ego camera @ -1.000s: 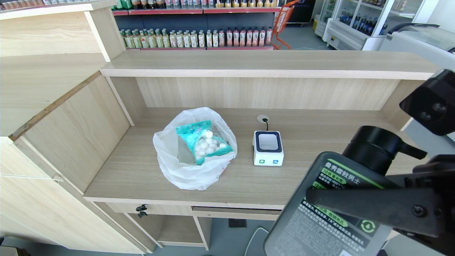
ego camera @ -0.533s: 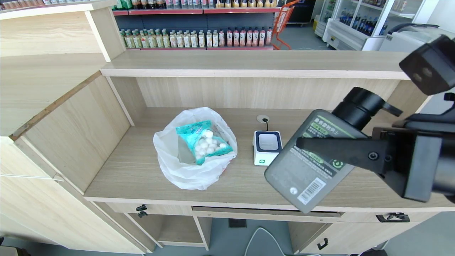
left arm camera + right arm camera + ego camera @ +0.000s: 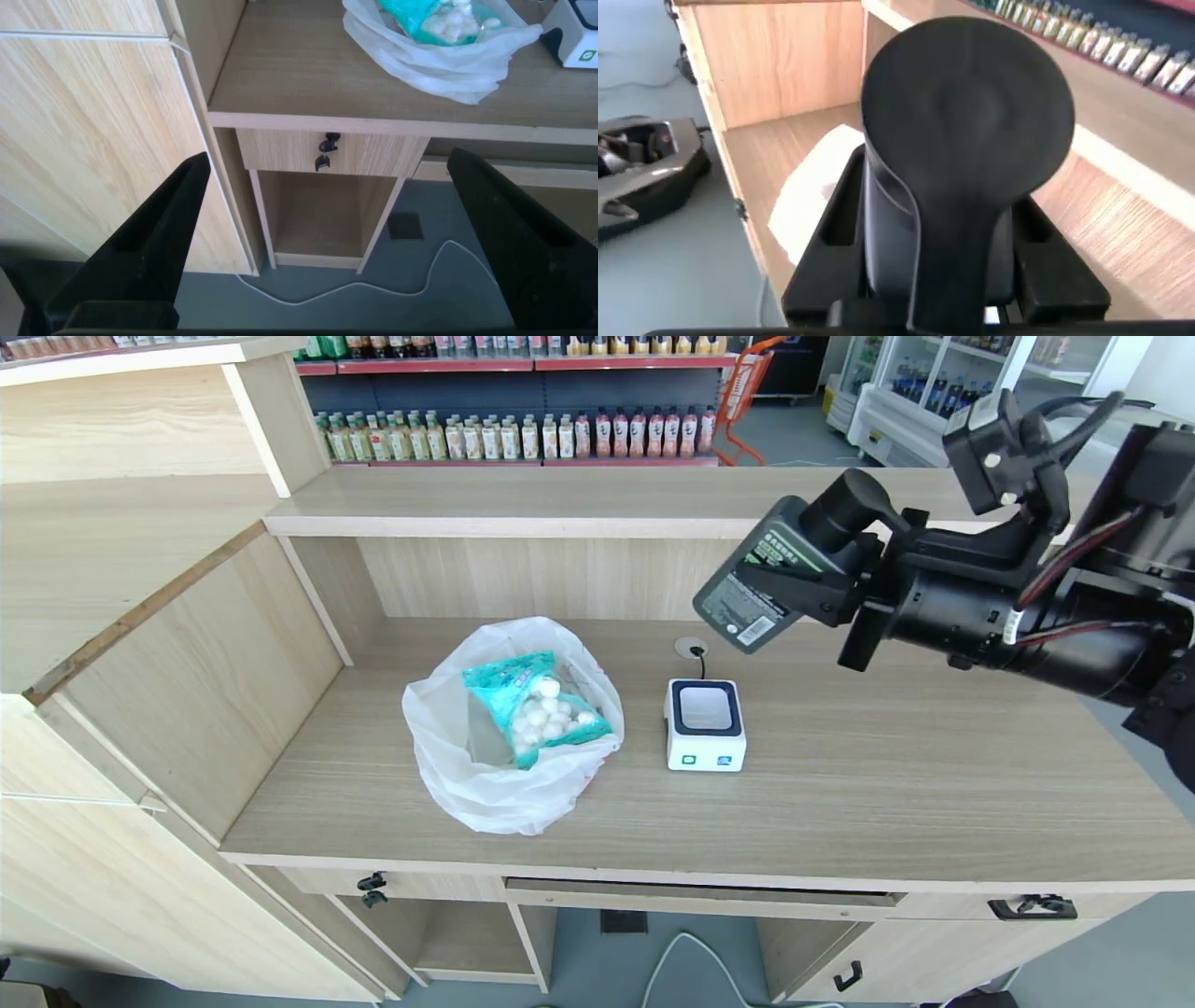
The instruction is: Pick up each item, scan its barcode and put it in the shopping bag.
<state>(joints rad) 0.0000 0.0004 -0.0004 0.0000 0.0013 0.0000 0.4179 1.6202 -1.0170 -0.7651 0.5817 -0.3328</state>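
The left gripper (image 3: 327, 161) hangs low in front of the counter (image 3: 290, 70), its two dark fingers (image 3: 149, 243) spread wide apart. On the counter top, toward 1 o'clock from the gripper, lies the white shopping bag (image 3: 439, 61) with a teal packet (image 3: 430, 14) in its mouth; the scanner (image 3: 579, 42) sits at the bag's 3 o'clock (just a corner of it shows). Under the counter edge a drawer (image 3: 280, 154) carries a key lock (image 3: 326, 154), and a white cable (image 3: 374, 285) trails across the floor below.
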